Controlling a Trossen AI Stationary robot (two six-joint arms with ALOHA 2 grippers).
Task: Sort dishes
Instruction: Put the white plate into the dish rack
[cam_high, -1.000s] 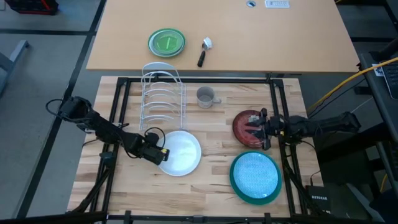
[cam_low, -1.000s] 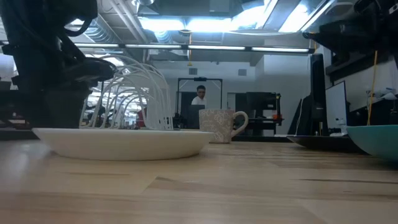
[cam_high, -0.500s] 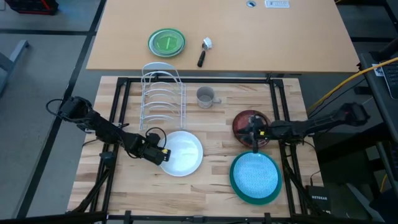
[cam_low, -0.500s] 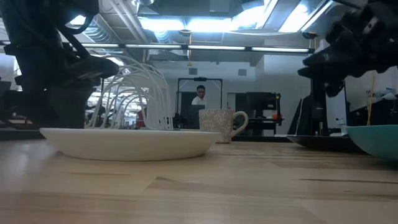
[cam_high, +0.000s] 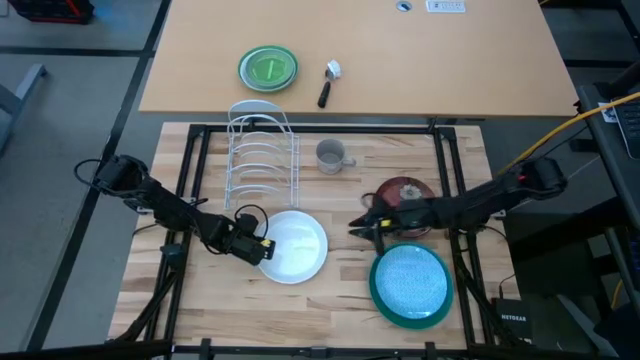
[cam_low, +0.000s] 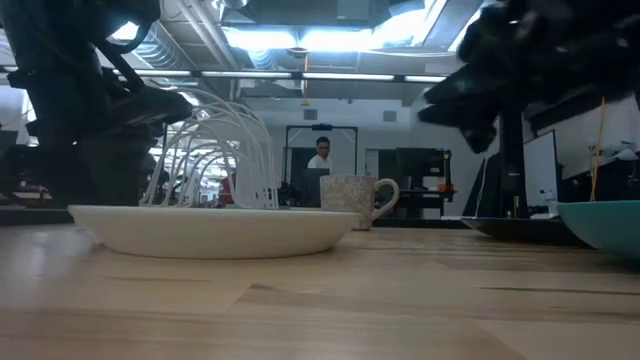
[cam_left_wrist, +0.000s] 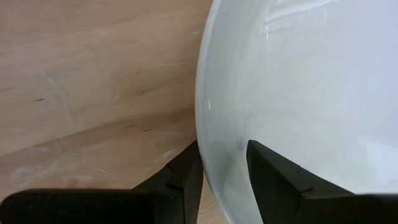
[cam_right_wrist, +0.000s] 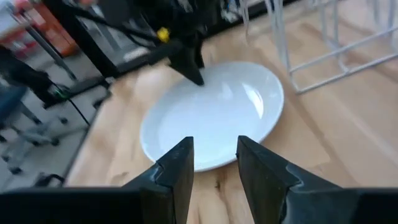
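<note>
Overhead view: the left gripper (cam_high: 262, 250) sits at the 9 o'clock rim of the white plate (cam_high: 295, 246), which lies flat on the wooden table (cam_high: 340, 265) directly in front of the white wire rack (cam_high: 262, 160). The right gripper (cam_high: 358, 228) reaches in from the 3 o'clock side and hangs over bare table between the white plate and the dark red patterned plate (cam_high: 405, 190), apart from both. The teal plate (cam_high: 410, 283), a light blue plate lying in it, rests at the red plate's 6 o'clock; the grey mug (cam_high: 330, 156) stands beside the rack at the table's 12 o'clock side.

Left wrist view supplies what the overhead cannot: the two fingers (cam_left_wrist: 277, 180) straddle the white plate's rim, one over the inner surface, one outside, parted and not clamped on the rim.

Right wrist view: its fingers (cam_right_wrist: 177, 174) stand slightly parted with nothing between them, the white plate ahead of them and the left gripper at the plate's far edge.

Table-height view: the white plate (cam_low: 210, 230) sits level on the wood, the mug (cam_low: 355, 202) upright behind it, and a person at a desk in the room beyond
</note>
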